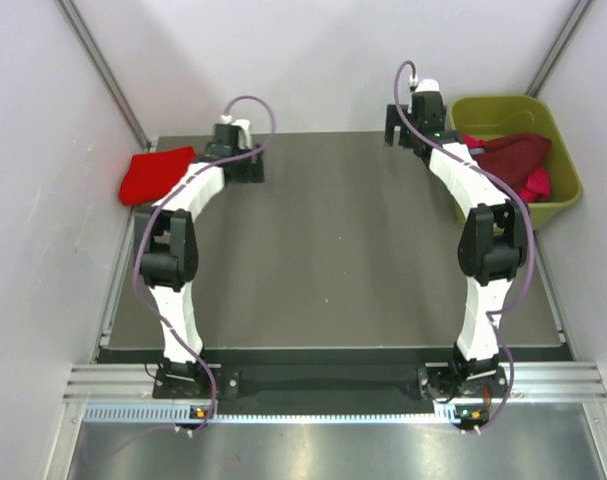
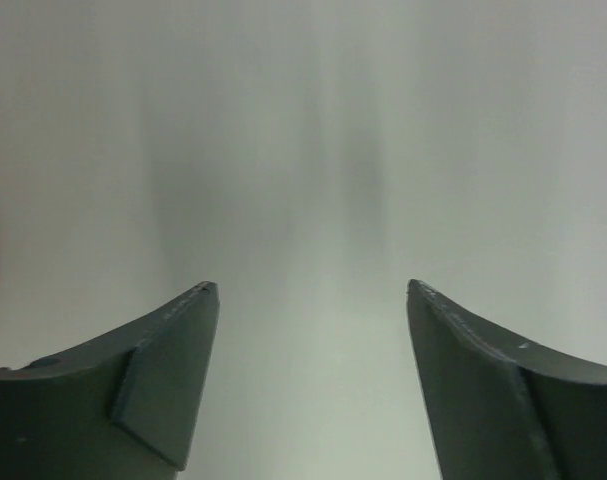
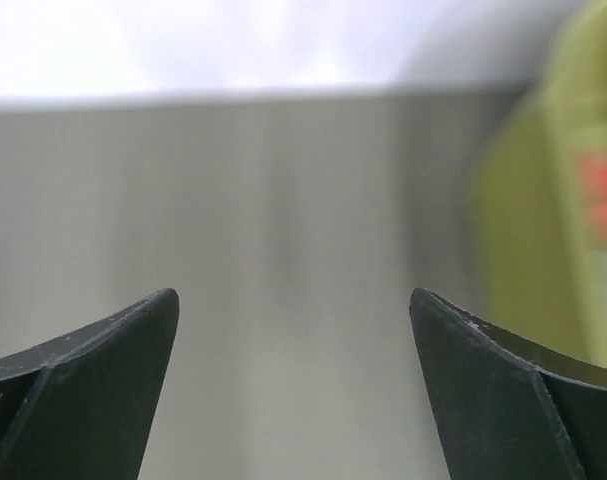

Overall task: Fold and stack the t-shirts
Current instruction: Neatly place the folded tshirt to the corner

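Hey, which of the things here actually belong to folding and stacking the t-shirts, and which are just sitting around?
Belong to the job:
- bright red cloth t-shirt, at the table's far left corner
- dark maroon cloth t-shirt, in the tub
- magenta-pink cloth t-shirt, in the tub beside it

Just sitting around:
- olive-green plastic tub, at the far right
- dark flat table
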You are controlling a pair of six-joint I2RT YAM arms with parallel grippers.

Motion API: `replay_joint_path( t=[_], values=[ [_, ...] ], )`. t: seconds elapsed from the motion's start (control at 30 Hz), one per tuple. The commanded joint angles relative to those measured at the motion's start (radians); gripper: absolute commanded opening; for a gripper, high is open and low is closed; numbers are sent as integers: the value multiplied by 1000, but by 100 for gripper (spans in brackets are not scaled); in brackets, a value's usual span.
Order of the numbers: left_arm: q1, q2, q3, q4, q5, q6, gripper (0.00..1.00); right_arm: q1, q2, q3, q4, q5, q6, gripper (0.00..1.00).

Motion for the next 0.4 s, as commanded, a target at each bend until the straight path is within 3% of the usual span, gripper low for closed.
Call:
replay_joint_path(
  t=[0.0, 0.37],
  values=[
    [-142, -56, 73, 65, -118, 30, 83, 89, -109, 51, 100, 386, -123, 100],
    [-225, -28, 169, 66, -180, 73, 95, 229, -293, -184, 189, 500, -309, 100]
  ],
)
